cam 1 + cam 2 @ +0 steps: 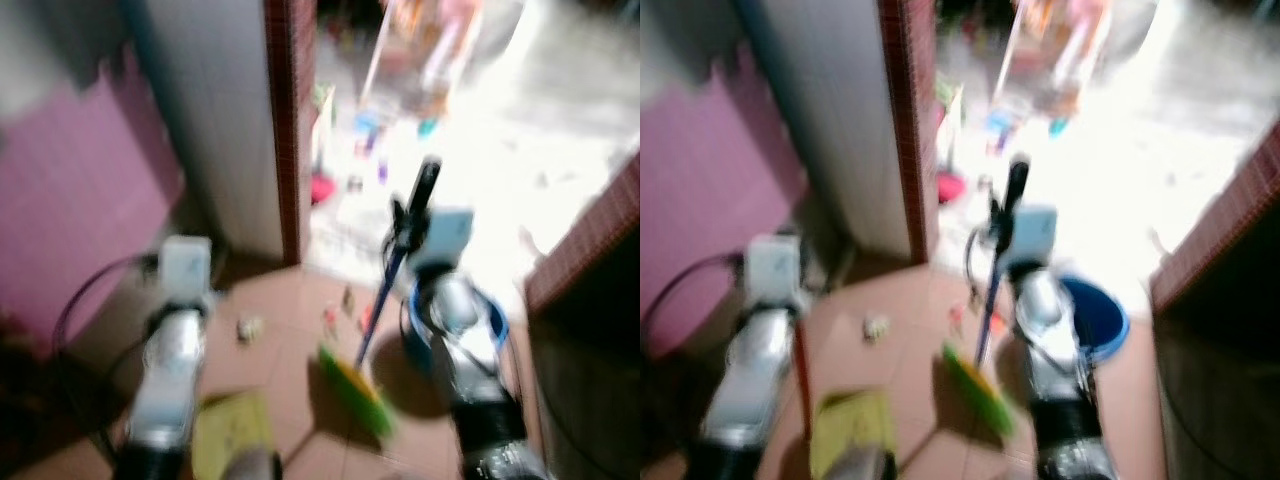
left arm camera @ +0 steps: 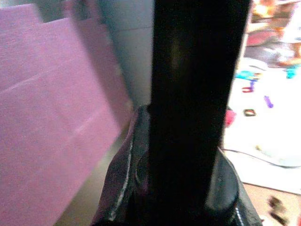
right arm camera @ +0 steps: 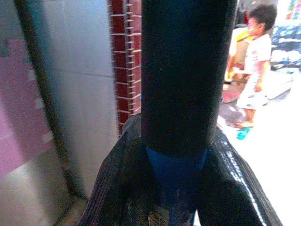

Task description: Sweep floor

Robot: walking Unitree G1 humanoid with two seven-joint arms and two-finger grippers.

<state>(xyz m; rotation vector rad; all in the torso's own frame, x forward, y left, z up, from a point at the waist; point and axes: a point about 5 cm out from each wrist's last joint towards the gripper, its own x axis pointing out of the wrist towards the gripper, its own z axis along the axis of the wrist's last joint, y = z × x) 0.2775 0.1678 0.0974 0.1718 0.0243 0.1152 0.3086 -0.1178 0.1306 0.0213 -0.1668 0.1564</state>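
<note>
Dustpan: a yellow-green dustpan (image 1: 232,432) lies flat on the brown tiled floor (image 1: 290,300) at the near edge, just beside the left arm; whether anything is in it cannot be told through the blur.
Left gripper: the left gripper (image 2: 183,188) is closed around a dark handle (image 2: 193,84) that fills the wrist view — likely the dustpan's upright stem, seen as a thin reddish line (image 1: 800,370) in the head view.
Right gripper: the right gripper (image 3: 176,188) is clamped on the broom handle (image 3: 183,70), black grip above, blue shaft below.
Broom: the broom (image 1: 390,290) leans from the gripper down to its green-and-yellow head (image 1: 352,388), which touches the tiles mid-floor, between the two arms.
Litter: small scraps (image 1: 248,328) lie on the tiles just beyond the broom head, near the doorway.
Bucket: a blue bucket (image 1: 1095,315) stands on the floor just behind the right arm; its inside is hidden.
Risk: a wide stroke could knock the bucket with the arm — it stands very close. Scraps could also be flicked past the dustpan, since the pan sits behind the broom head, not ahead of it.
Far: past the brick door post (image 1: 288,130), a bright floor strewn with toys (image 1: 375,140), and a person (image 3: 254,70) standing there — a reason to keep strokes short.
</note>
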